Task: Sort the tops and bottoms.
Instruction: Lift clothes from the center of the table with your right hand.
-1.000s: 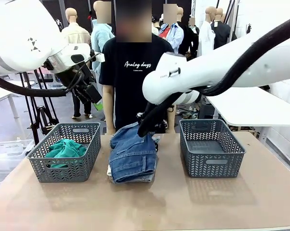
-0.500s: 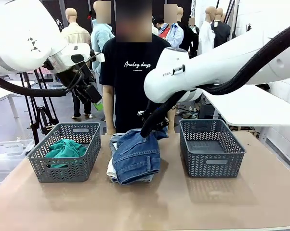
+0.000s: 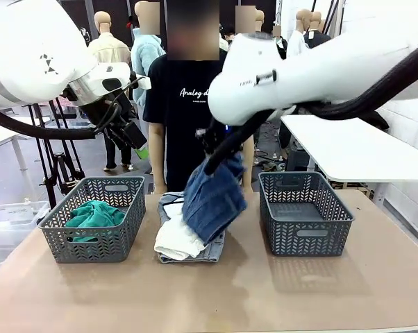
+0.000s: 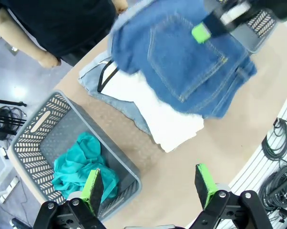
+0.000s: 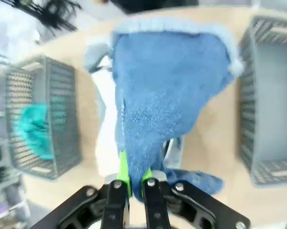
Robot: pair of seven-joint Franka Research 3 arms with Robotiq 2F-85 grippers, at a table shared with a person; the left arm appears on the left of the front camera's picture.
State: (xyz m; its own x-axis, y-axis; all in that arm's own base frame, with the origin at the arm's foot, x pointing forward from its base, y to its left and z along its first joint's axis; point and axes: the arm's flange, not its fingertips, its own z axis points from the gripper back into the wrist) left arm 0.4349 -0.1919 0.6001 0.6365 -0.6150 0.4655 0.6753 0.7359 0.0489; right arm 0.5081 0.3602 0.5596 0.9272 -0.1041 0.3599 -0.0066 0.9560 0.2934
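White cursive lettering stood on the chest of the person's black T-shirt [image 3: 169, 104], above the right gripper [image 3: 212, 164] and a little to its left. It read "Analog d", and the right arm [image 3: 313, 69] covered the rest. On that arm's white joint, up and to the right of the gripper, a small dark brand mark [image 3: 265, 78] began with "FR" but was too small to read further. Far to the gripper's upper left, a cluster of small dark triangles [image 3: 49, 64] marked the left arm's white shell.

Brown table [image 3: 299, 291]: grey left basket [image 3: 91, 239], grey right basket [image 3: 306, 232], light blue denim shorts [image 3: 169, 202] lying between them.
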